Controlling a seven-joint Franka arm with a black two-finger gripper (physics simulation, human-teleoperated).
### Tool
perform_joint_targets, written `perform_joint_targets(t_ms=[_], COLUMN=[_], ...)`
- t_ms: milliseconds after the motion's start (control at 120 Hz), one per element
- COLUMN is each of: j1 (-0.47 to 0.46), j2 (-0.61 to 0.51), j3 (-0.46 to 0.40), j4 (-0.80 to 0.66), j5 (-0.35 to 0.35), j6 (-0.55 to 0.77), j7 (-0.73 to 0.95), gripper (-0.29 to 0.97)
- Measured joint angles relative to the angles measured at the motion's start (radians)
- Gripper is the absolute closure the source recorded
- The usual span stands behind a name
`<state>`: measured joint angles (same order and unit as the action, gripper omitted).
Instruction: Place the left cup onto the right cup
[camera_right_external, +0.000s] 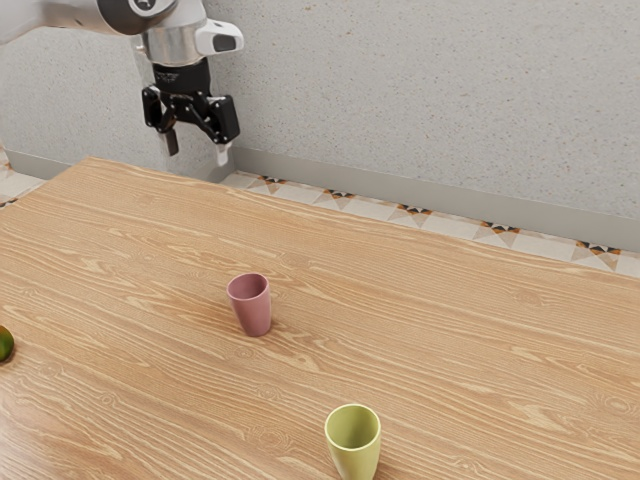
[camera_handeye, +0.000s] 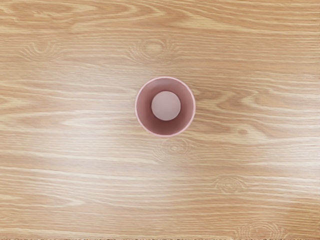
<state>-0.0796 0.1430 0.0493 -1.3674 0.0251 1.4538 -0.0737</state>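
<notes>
Wooden desk (camera_right_external: 450, 320), pink cup (camera_right_external: 249, 303) mid-desk. My tool (camera_right_external: 198, 150) hangs high, fingers apart. Descend straight, seemingly centred, then pinch one wall.

Bright, even, diffuse light, faint soft shadow at the base of the pink plastic cup (camera_right_external: 249, 303) on the pale wooden table (camera_right_external: 450, 330), whitish sheen across the grain in the wrist view.

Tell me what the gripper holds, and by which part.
Nothing. The gripper hangs open, high over the table, and the pink cup stands free below it.
</notes>
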Motion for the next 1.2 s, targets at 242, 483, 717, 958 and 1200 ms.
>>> perform_joint_targets(t_ms=[242,483,717,958,1200], j1=[-0.014,-0.028,-0.029,-0.028,-0.022], j2=[0.051,0.179,0.278,0.278,0.262], j3=[-0.001,-0.006,-0.028,-0.029,-0.03], j4=[-0.01,-0.056,-0.048,-0.177,-0.282], j5=[-0.033,-0.039,-0.043,-0.053,-0.07], j6=[0.001,0.131,0.23,0.352,0.451], j7=[-0.008,-0.011,-0.016,-0.02,-0.021], gripper=[0.0,0.0,0.0,0.0,0.0])
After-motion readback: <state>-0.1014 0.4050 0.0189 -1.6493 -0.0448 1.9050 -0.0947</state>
